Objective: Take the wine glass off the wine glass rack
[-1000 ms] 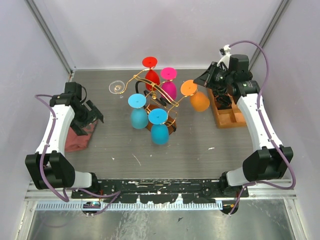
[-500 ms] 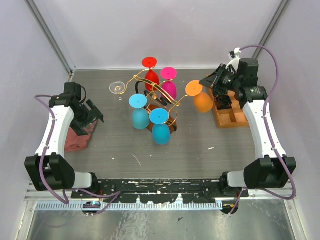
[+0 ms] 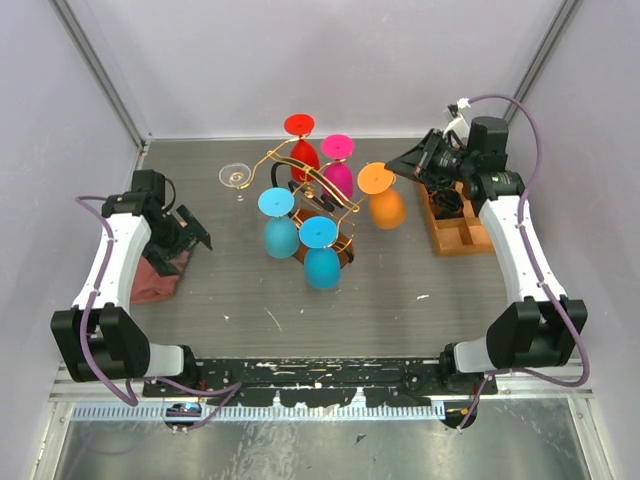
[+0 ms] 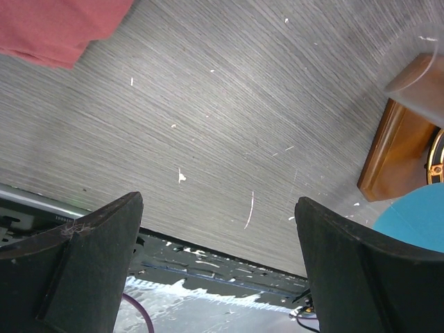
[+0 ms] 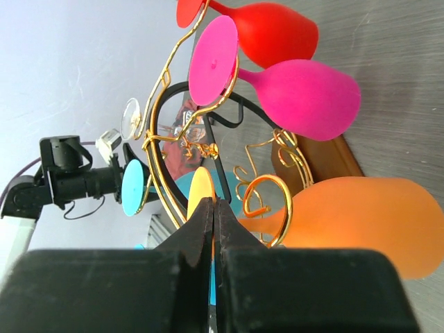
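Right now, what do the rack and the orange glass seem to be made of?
Rack: probably thin metal wire with a shiny gold finish, judging by its glints; its base looks like smooth brown wood. Orange glass: matte, evenly coloured surface, perhaps frosted glass or plastic; I cannot tell which.

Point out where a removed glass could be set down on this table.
Widest bare table lies in front of the wine glass rack, toward the near edge. Another patch sits between the red cloth and the left blue glass. Crowded: between rack and orange tray, where the right tool holds the orange wine glass.
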Controlling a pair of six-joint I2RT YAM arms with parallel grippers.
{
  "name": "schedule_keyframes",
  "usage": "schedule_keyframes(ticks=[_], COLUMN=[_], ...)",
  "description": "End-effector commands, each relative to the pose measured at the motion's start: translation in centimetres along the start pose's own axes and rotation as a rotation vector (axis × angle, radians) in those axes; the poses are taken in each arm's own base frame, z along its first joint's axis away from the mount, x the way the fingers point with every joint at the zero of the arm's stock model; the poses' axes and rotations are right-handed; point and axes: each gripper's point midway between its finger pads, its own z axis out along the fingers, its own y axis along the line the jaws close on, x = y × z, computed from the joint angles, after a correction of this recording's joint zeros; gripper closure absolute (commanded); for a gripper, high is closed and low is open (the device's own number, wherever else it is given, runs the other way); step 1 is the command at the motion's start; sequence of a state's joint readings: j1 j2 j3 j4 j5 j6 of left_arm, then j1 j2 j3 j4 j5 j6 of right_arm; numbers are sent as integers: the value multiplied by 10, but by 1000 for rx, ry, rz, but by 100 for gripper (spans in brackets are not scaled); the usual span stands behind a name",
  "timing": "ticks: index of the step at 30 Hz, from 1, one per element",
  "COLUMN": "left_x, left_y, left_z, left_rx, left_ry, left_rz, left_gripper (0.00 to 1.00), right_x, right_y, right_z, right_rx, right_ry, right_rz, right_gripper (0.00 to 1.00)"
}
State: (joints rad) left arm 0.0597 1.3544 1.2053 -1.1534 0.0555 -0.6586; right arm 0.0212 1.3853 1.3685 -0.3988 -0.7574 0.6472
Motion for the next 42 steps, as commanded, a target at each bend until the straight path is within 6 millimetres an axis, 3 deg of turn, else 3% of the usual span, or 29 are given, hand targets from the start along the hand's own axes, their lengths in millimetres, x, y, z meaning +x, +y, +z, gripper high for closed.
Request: schedule_keyframes(ticks=[1,8,15,22,27,32,38,42], left_x=[4,6,7,6,4,7,11,15], left_y=[-4,-3,-3,-3,-5,-12,-15,-14], left_z=[2,3,5,5,4,4,2,0], left_rx=[30,36,36,36,41,79,119,127], left_ry=[8,9,17,14,16,37,32,39], left_rz=[1,4,10,23,41,48,58,76], left_gripper=[2,2,2,2,2,2,2,2], right_x=[-15,-35,-74,-109,-132,-141,-101,-59], right_y=[34,34,48,28,2,-46,-110,-153], right_z=[6,16,13,2,-36,-93,-159,-195], right_rx=[-129,-119,-109,-38,102,477,955,1221], right_ry=[1,-40,-145,-257,-377,-475,-424,-338], right_rz=[-28,-41,-71,-68,-92,-124,-148,-140], right_gripper=[99,99,99,99,99,99,99,99])
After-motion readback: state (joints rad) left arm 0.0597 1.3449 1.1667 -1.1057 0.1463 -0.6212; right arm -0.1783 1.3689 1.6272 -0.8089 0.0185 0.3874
